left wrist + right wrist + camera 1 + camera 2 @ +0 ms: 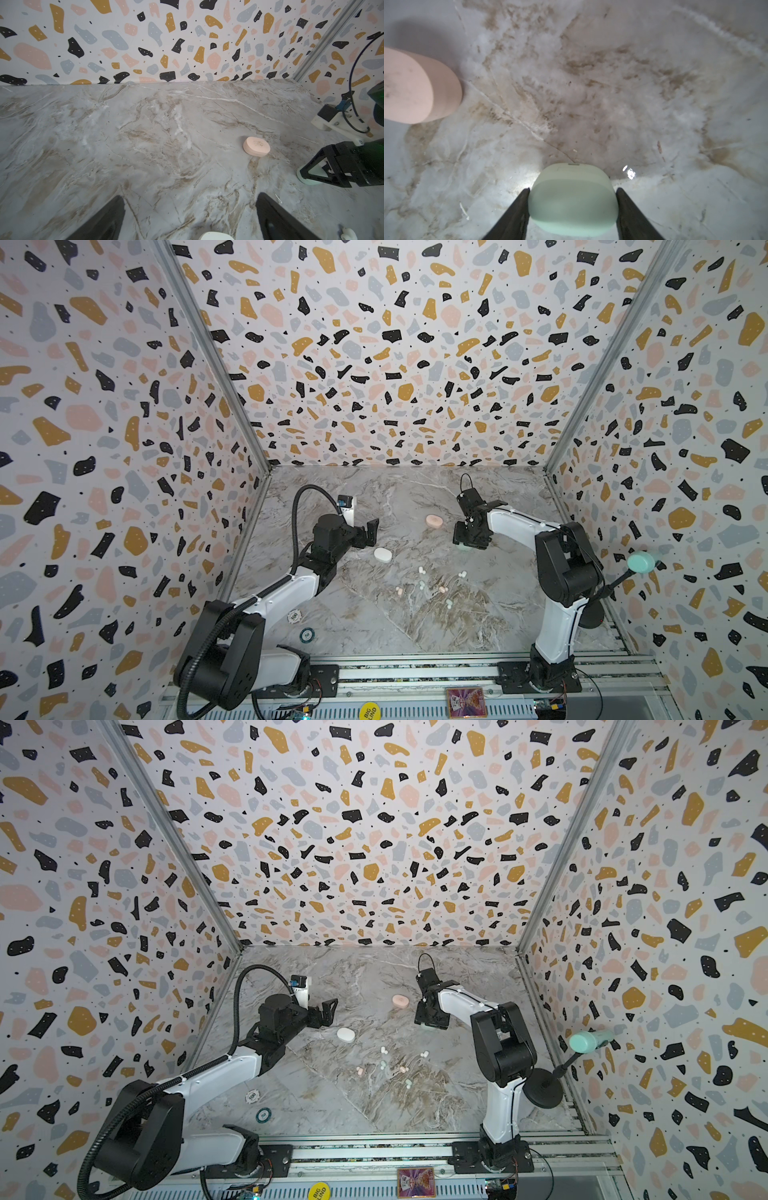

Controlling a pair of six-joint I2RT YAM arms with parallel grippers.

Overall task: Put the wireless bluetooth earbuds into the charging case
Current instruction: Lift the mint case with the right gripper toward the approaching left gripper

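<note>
While my right gripper [572, 189] straddles the mint case [571, 205], grip unconfirmed, earbuds [422, 571] lie loose closer toward me; left gripper [190, 197] wide open.

On the marble table [374, 626] before me I see a pink case [434, 521], a white case [382, 554], a mint case [572, 199], six small earbuds [422, 584] lying loose near the middle, and two poker chips [294, 617] at its left front part.
</note>
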